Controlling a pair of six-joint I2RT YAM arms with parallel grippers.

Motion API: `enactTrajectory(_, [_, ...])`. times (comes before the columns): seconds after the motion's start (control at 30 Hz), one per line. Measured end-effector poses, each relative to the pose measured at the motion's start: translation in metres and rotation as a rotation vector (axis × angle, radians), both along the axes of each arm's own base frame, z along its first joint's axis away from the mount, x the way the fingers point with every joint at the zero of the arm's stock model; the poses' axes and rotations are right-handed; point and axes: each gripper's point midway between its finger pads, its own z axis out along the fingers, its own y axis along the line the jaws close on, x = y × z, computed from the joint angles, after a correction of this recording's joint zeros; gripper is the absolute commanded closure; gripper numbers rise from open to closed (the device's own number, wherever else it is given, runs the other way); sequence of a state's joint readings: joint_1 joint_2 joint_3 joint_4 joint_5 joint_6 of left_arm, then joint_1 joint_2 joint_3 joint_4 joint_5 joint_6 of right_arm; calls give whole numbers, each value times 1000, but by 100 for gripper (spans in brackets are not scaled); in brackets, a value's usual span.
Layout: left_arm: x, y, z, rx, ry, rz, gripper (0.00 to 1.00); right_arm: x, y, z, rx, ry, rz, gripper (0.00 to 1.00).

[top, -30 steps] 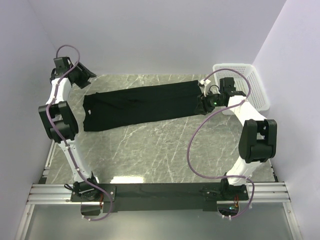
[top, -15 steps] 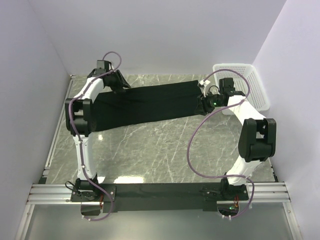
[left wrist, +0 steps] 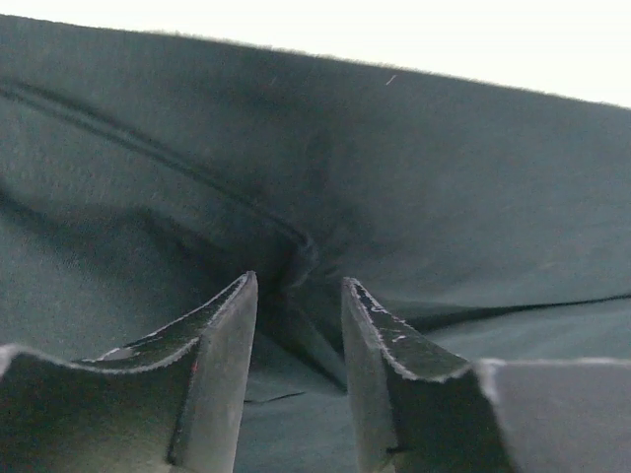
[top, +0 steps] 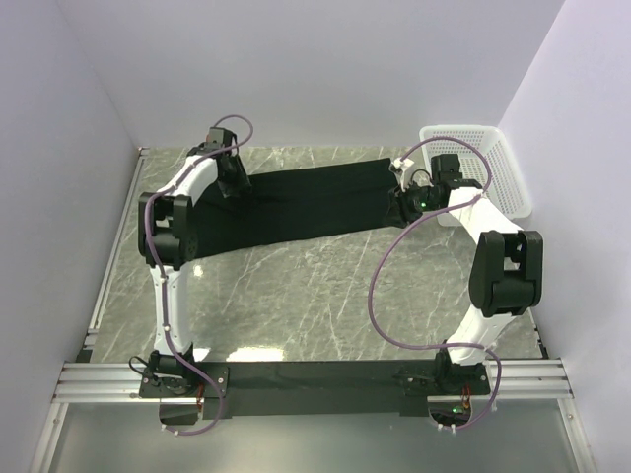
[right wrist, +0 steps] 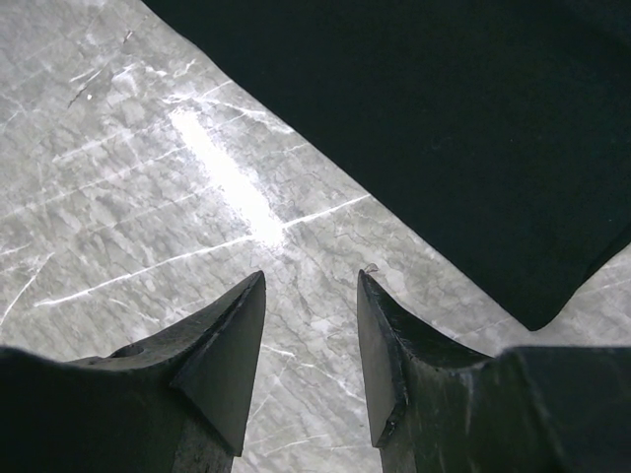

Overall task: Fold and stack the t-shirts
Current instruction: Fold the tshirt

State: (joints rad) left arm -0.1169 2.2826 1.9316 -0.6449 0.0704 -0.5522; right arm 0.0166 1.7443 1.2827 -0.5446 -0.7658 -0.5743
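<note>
Your left claw (left wrist: 299, 281) stands partly open, its two fingers pressed down onto the black t-shirt (top: 306, 202) with a small pucker of cloth rising in the gap between their tips. The jaws have not met on that pucker, so nothing is held. A seam line runs across the fabric from the upper left of the wrist view down towards the fingertips.

Your right claw (right wrist: 311, 276) is also about half open and holds nothing. Its tips hang over the bare marble desk (right wrist: 148, 177), with the t-shirt's edge running diagonally just beyond them and one cloth corner off to the right.

From above, you see the t-shirt lying as a long dark band across the far half of the desk, running left to right and slightly tilted. The left claw is down on the band's far edge near its left end, and the right claw sits at its right end. A white basket (top: 463, 130) stands in the far right corner, beside the right arm.
</note>
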Motion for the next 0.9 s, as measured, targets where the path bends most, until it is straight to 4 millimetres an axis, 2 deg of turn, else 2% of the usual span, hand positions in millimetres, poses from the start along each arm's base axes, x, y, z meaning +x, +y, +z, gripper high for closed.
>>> enactTrajectory(0.2, [-28, 8, -28, 76, 82, -13, 68, 0, 0, 0, 3, 0, 1, 51])
enactTrajectory(0.4, [-49, 18, -15, 119, 86, -2, 67, 0, 0, 0, 3, 0, 1, 51])
enactTrajectory(0.67, [-74, 26, 24, 139, 31, 6, 50, 0, 0, 0, 3, 0, 1, 51])
enactTrajectory(0.83, [-66, 25, 36, 123, -1, 23, 51, 0, 1, 1, 4, 0, 2, 52])
enactTrajectory(0.9, [-52, 22, 43, 106, -14, 37, 51, 0, 1, 1, 6, 0, 3, 52])
